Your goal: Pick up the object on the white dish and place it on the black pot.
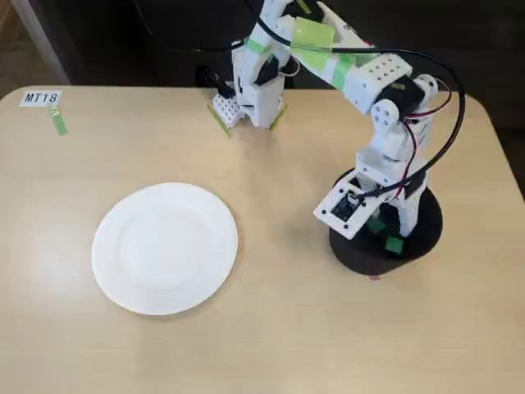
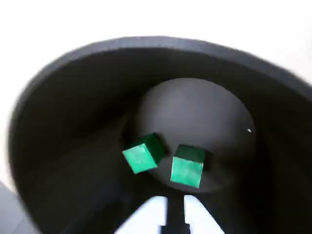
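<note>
Sitting at the left-centre of the fixed view, the white paper plate lies bare on the pale wooden table, well apart from the black pot at the right. Above the pot the white arm bends down, its gripper lowered into the opening. In the wrist view two green cubes lie on the pot's floor, the left cube tilted, the right cube just beside it. Both white fingertips at the bottom edge stand nearly together, gripping neither cube.
</note>
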Tool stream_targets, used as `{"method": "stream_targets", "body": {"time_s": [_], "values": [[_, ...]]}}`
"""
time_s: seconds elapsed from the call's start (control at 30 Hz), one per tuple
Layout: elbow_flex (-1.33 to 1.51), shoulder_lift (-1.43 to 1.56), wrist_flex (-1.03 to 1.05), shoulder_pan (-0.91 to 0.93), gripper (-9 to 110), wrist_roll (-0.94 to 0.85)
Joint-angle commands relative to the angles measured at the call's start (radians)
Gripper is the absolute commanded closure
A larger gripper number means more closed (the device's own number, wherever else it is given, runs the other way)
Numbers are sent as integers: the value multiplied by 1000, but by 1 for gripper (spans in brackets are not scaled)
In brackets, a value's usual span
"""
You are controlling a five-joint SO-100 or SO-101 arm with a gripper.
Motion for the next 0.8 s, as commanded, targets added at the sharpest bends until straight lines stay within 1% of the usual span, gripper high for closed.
{"method": "stream_targets", "body": {"time_s": [0.0,0.13,0.2,0.33,0.43,0.6,0.77], "values": [[-61,127,40,58,101,3],[-35,287,51,152,101,-2],[35,393,11,212,101,5],[387,724,-224,342,101,49],[615,956,-327,442,101,67],[861,1203,-374,535,101,61],[1098,1428,-380,561,102,64]]}}
